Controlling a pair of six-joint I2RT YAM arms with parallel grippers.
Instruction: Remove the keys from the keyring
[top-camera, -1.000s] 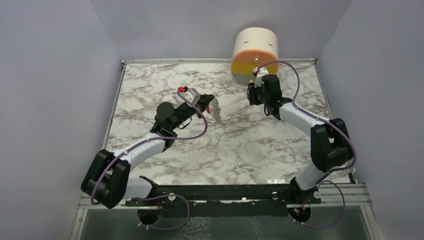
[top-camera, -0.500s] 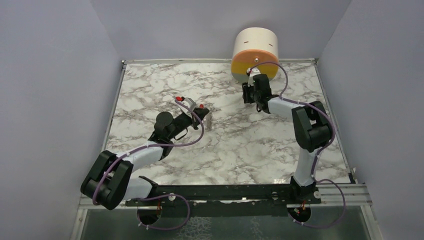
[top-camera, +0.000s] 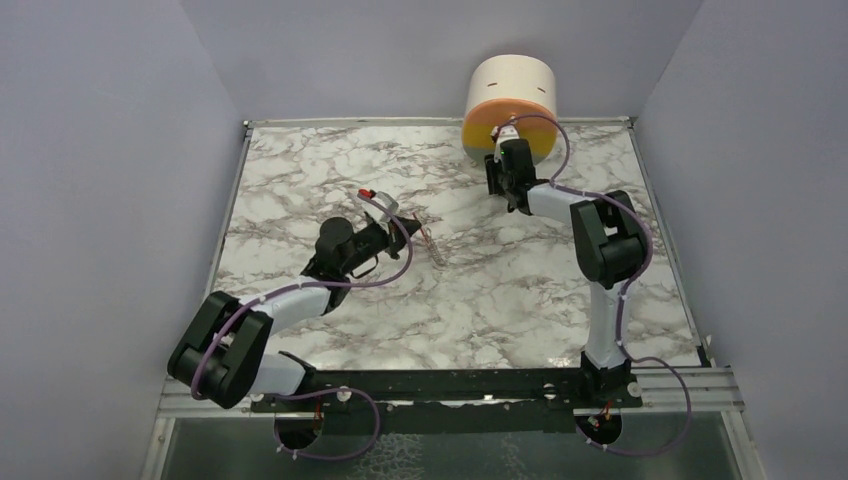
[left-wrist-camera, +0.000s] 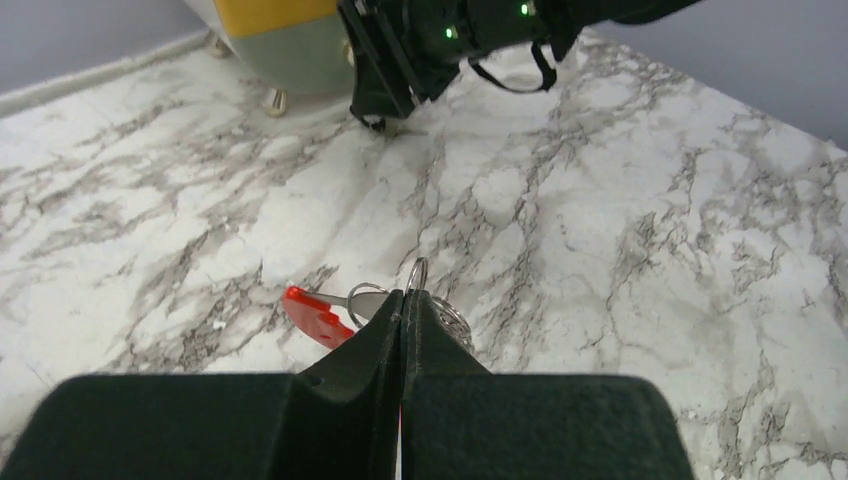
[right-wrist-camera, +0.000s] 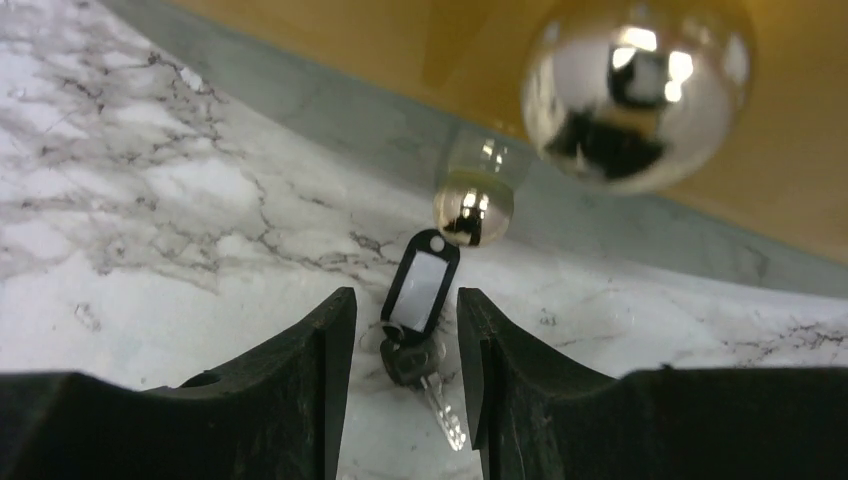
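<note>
In the left wrist view my left gripper (left-wrist-camera: 405, 293) is shut on the keyring (left-wrist-camera: 417, 272), a thin metal loop that sticks up edge-on from between the tips. The keys hang at it just above the marble: a red-headed one (left-wrist-camera: 312, 312) to the left and silvery metal (left-wrist-camera: 452, 322) to the right. From above, the left gripper (top-camera: 405, 228) trails a silvery strip (top-camera: 432, 244). My right gripper (right-wrist-camera: 405, 295) is open near the back. A black-headed key (right-wrist-camera: 412, 362) with a black-framed white tag (right-wrist-camera: 424, 280) lies flat between its fingers, untouched.
A round cream and orange pot (top-camera: 512, 90) on shiny ball feet (right-wrist-camera: 472, 212) stands at the back, directly in front of the right gripper (top-camera: 497, 188). The marble table (top-camera: 480, 290) is walled on three sides. The right elbow is folded high over the right side.
The left gripper drew back and lower with the bunch, the silvery strip swinging. The right gripper moved toward the pot and its elbow folded inward.
</note>
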